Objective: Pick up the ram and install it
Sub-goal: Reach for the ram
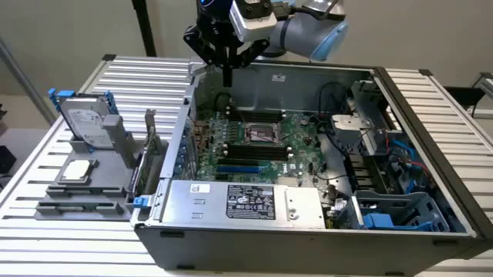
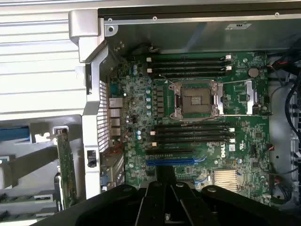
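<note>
My gripper [image 1: 228,78] hangs above the far left corner of the open computer case [image 1: 431,115], over the motherboard [image 2: 197,155]. Its dark fingers [image 2: 155,200] are pressed together, and no green shows between them. The black memory slots [image 2: 188,66] beside the processor socket [image 2: 196,100] look empty, as do the slots [image 2: 193,133] on its other side. Outside the case, on the exterior view's left, a thin green board [image 1: 152,158] stands on edge in the grey holder [image 1: 85,196]; the wrist view shows the green board [image 2: 67,174] too. I cannot tell if it is the ram.
A silver hard drive [image 1: 83,124] in a blue frame stands in the grey holder. The power supply [image 1: 239,202] fills the case's near side. Cables and a blue drive cage [image 1: 393,216] crowd the exterior view's right. The case rests on a slatted metal table [image 1: 46,231].
</note>
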